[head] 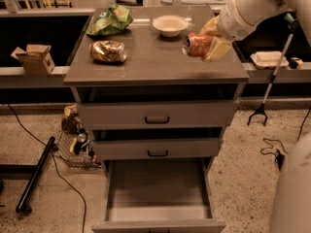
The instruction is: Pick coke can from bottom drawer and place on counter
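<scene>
The coke can (197, 44) is red with a silver end, held tilted on its side in my gripper (210, 41) above the right part of the counter (155, 62). The gripper's pale yellow fingers (218, 47) are shut on the can, with the white arm reaching in from the upper right. The bottom drawer (158, 183) is pulled open below the cabinet and its grey floor is bare.
On the counter lie a green chip bag (110, 20), a gold-brown snack bag (108, 51) and a white bowl (170, 25). Two shallower drawers (157, 115) with black handles are closed. A cardboard box (34, 58) sits on the left ledge; a grabber tool (272, 76) leans at right.
</scene>
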